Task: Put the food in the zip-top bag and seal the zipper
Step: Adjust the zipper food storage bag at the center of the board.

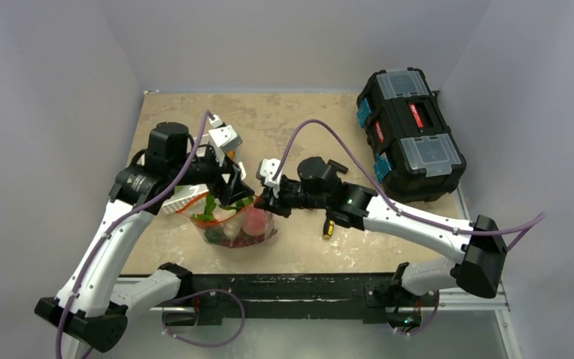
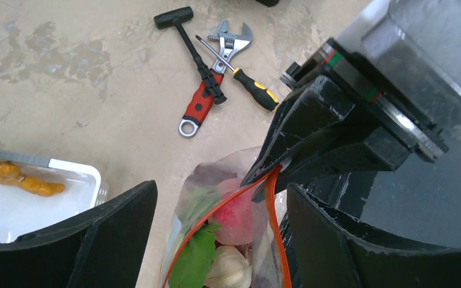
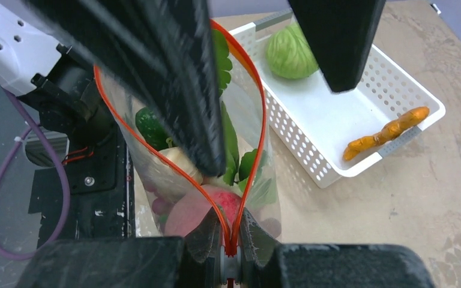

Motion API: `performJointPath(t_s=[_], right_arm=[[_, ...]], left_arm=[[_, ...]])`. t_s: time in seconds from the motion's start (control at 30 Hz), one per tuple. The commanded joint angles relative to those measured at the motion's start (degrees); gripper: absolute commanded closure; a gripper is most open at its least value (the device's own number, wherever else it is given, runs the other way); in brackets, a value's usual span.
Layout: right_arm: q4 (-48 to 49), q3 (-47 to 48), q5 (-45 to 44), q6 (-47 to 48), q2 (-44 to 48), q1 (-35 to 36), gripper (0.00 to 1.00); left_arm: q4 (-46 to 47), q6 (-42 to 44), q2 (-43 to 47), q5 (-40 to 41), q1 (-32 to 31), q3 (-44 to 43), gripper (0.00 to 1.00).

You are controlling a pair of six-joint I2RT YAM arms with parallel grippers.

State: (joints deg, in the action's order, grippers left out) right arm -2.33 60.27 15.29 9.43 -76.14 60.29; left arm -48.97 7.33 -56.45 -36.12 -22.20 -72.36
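Note:
The clear zip-top bag (image 1: 238, 226) stands on the table with its mouth gaping. Its red-orange zipper (image 3: 258, 120) forms two parted strips. Inside I see a pink peach (image 2: 240, 216), leafy greens (image 2: 195, 258), a pale bulb (image 2: 231, 270) and a green cucumber (image 3: 151, 126). My right gripper (image 3: 233, 240) is shut on the zipper's end, where the strips meet. My left gripper (image 2: 222, 189) hangs open over the mouth, one finger on each side, holding nothing. A green cabbage (image 3: 291, 54) and an orange carrot (image 3: 390, 132) lie in the white basket (image 3: 312, 162).
The white basket (image 1: 183, 200) sits just left of the bag, under the left arm. A hammer (image 2: 189, 42), a red-handled wrench (image 2: 207, 99) and a screwdriver (image 2: 246, 84) lie on the table to the right of the bag. A black toolbox (image 1: 411, 134) stands at the back right.

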Motion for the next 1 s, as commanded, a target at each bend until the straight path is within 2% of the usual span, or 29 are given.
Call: performJointPath(t_s=[0.0, 0.17, 0.37, 0.47, 0.53, 0.7, 0.8, 0.87, 0.9, 0.97], right_arm=[[2.42, 5.17, 10.08, -2.69, -0.89, -4.70, 1.00], [0.71, 5.41, 15.61, -4.76, -1.80, -7.70, 1.00], [1.28, 5.79, 21.37, -6.78, -3.43, -9.90, 1.00], [0.19, 7.11, 23.40, -7.06, -4.42, -10.81, 1.00], [-0.50, 7.43, 23.91, -6.98, -4.33, -11.33, 1.00], [-0.05, 7.83, 26.18, -8.31, -3.88, -12.89, 1.00], [-1.00, 9.09, 27.72, -8.38, -5.11, -12.92, 1.00], [-0.81, 9.08, 27.34, -8.37, -5.24, -12.92, 1.00], [-0.65, 8.95, 26.88, -8.38, -5.25, -12.92, 0.95], [0.12, 7.92, 25.46, -8.53, -4.62, -12.92, 0.76]], left_arm=[[5.54, 5.09, -3.46, -5.26, -0.18, 1.77, 0.21], [10.33, 5.15, -2.90, -10.15, -0.95, 7.09, 0.16], [8.30, 8.41, -2.79, -2.79, -5.71, 9.15, 0.17], [7.79, 8.85, -2.59, 1.32, -6.10, 8.94, 0.28], [7.63, 8.94, -1.74, 3.47, -6.11, 8.92, 0.40], [9.23, 9.83, 1.73, 5.20, -6.55, 11.31, 0.49], [8.85, 10.03, 2.04, 5.22, -6.77, 11.10, 0.68], [8.61, 9.99, 1.82, 6.25, -6.87, 11.18, 0.74], [8.59, 10.05, 1.76, 6.09, -6.81, 11.11, 0.76], [8.66, 9.48, 1.59, 6.11, -6.83, 10.85, 0.94]])
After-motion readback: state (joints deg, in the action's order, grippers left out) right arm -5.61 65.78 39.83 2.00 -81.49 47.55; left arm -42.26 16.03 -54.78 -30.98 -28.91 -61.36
